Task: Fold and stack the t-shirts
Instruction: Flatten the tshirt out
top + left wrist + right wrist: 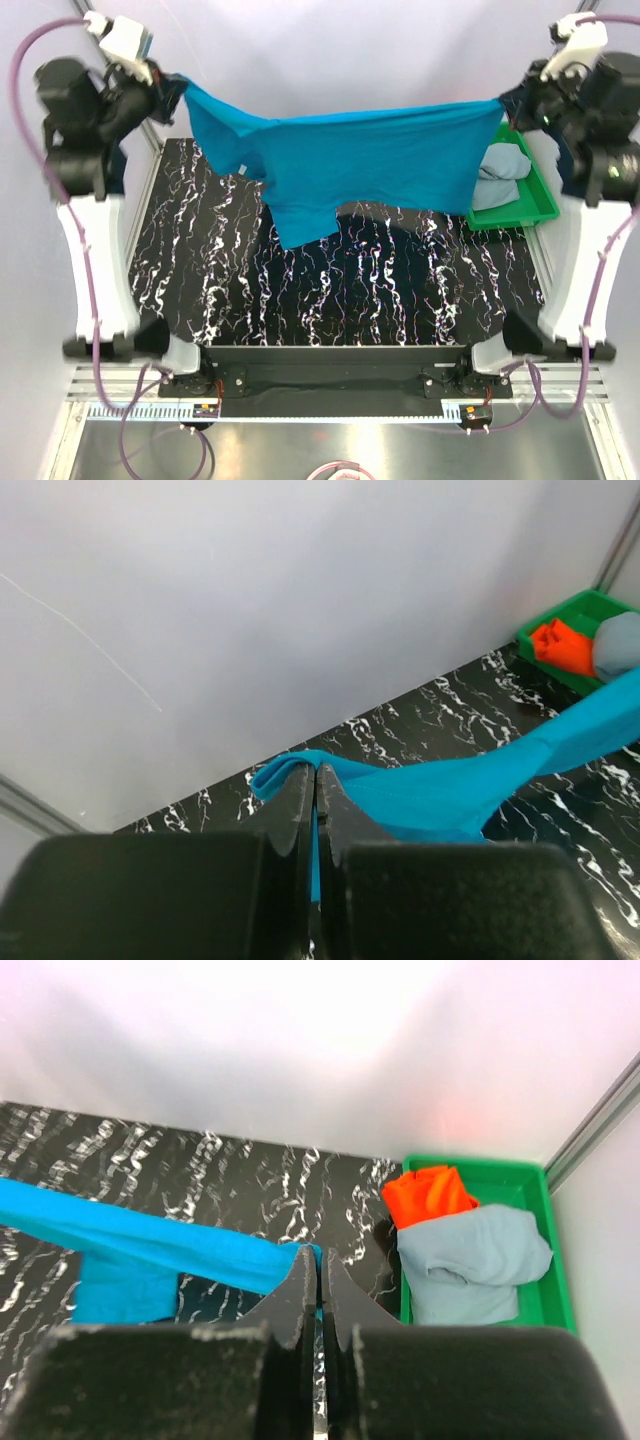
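Note:
The teal-blue t-shirt [360, 165] hangs stretched in the air between both arms, high over the black marbled table [250, 290]. My left gripper [170, 92] is shut on its left corner, and cloth [430, 790] shows pinched between the jaws. My right gripper [512, 105] is shut on the right corner, with teal cloth [180, 1250] running off to the left. A lower flap droops at the shirt's middle-left. The orange-red t-shirt [430, 1195] and the grey-blue t-shirt [470, 1260] lie bunched in the green tray [555, 1290].
The green tray [530, 205] sits at the table's right edge, close under my right arm. White walls stand behind, and metal frame posts [150, 190] run along both sides.

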